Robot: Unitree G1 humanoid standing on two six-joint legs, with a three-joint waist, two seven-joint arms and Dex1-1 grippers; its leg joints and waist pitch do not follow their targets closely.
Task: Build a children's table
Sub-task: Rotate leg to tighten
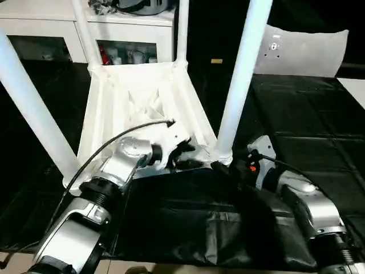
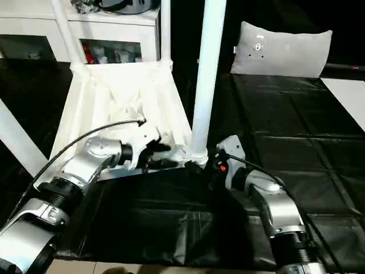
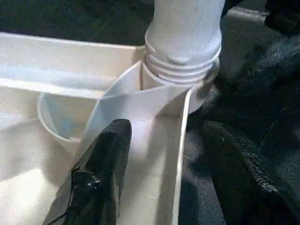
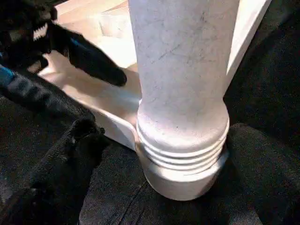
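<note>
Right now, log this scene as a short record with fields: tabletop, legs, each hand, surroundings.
tabletop: white tabletop lying upside down on black sheet, ribbed underside up
legs: four white legs standing in corner sockets; near right leg seated with threads showing
left hand: left hand open, one finger inside tabletop rim, holding nothing
right hand: right hand open, fingers either side of that leg's base
surroundings: white cabinet, grey pillow behind

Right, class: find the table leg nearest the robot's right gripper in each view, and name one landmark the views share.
Left eye view: the near-right leg rises right of centre.
Right eye view: the same leg stands just right of centre.
Left wrist view: its ribbed base sits at the top.
Right wrist view: it stands in the middle.
Shared landmark: the ribbed collar entering the tabletop's corner socket.
</note>
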